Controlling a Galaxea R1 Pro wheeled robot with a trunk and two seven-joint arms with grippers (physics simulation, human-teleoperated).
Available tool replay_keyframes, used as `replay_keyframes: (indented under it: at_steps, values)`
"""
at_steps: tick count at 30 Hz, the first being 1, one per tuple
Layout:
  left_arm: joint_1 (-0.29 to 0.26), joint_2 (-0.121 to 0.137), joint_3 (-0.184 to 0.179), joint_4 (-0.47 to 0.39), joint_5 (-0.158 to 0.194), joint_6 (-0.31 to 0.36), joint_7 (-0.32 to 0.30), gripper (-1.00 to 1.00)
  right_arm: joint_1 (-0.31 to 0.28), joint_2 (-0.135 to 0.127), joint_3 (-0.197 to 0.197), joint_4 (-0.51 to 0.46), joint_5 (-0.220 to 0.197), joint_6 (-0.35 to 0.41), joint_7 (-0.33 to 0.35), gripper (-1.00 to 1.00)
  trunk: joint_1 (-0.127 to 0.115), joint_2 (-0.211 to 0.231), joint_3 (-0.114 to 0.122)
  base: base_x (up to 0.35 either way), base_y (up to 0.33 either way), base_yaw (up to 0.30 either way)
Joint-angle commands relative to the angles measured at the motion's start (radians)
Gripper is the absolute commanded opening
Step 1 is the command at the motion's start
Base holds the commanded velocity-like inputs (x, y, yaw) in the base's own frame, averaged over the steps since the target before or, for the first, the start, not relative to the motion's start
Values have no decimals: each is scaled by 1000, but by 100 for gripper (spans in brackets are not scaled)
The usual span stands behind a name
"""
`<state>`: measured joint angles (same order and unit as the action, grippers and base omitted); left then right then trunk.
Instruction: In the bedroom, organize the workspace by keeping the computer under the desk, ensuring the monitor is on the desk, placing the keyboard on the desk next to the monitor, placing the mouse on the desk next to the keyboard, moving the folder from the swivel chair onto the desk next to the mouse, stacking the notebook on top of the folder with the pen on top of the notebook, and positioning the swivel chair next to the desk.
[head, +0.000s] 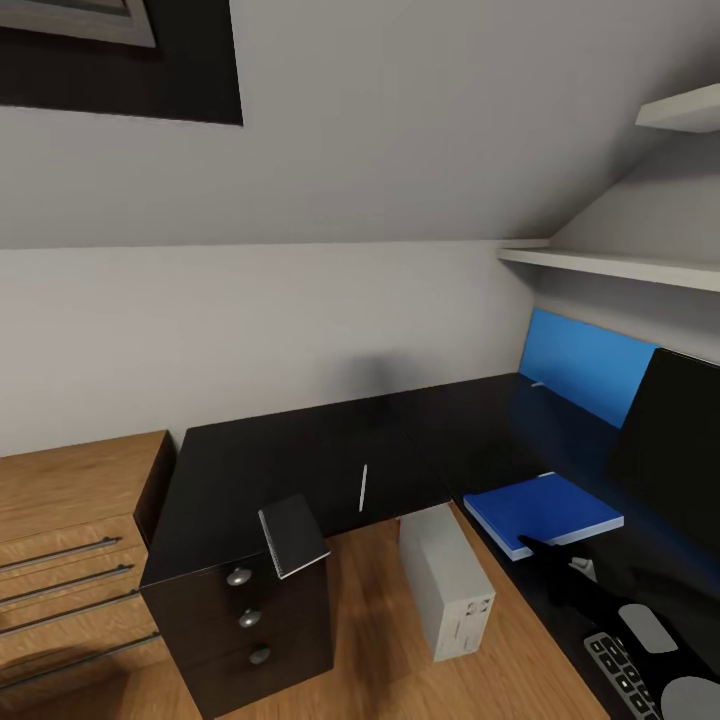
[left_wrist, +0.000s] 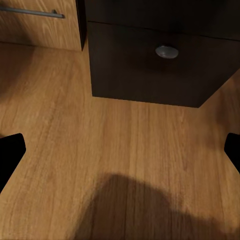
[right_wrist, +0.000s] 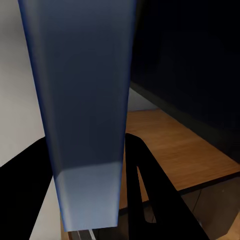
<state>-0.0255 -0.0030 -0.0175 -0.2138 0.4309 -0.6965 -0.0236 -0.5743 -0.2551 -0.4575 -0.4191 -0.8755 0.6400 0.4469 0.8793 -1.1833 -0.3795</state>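
Note:
The blue folder (head: 543, 510) lies on the right wing of the black desk (head: 300, 450), by its inner edge. My right gripper (head: 530, 545) is shut on the folder's near edge; in the right wrist view the folder (right_wrist: 85, 115) runs between the black fingers (right_wrist: 145, 185). The dark grey notebook (head: 293, 535) overhangs the desk edge above the drawers (head: 245, 620). The whitish pen (head: 363, 487) lies beside it. The grey computer (head: 447, 580) stands on the floor under the desk. The monitor (head: 680, 450) is at the right, the keyboard (head: 620, 680) below it. My left gripper (left_wrist: 120, 150) is open over the floor. The swivel chair is out of view.
Low wooden shelving (head: 70, 520) with metal handles stands left of the desk. White wall shelves (head: 620, 265) hang above the right wing under a sloped ceiling. Wooden floor (head: 370, 640) lies open between the drawers and the computer.

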Motion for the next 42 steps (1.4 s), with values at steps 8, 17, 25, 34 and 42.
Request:
replay_keyframes:
  at_steps: [8, 17, 25, 34, 42]
  values:
    - [-1, 0, -1, 1, 6, -3, -2, 100, -1, 0, -7, 0, 0, 7, 1, 100, 0, -1, -1, 0, 0, 0]
    - [-1, 0, 0, 1, 6, -4, -4, 100, -1, 0, -7, -1, 0, 7, 2, 100, 0, -1, -1, 0, 0, 0]
    - [-1, 0, 1, 1, 6, -4, -5, 100, -1, 0, -7, -1, 0, 7, 3, 100, -27, 48, 21, 0, 0, 0]
    - [-1, 0, 1, 1, 6, -5, -6, 100, -1, 0, -7, -1, 0, 7, 3, 100, -61, 111, 49, 0, 0, 0]
    - [-1, 0, 1, 1, 6, -5, -5, 100, -1, 0, -7, -1, 0, 6, 4, 100, -80, 146, 65, 0, 0, 0]
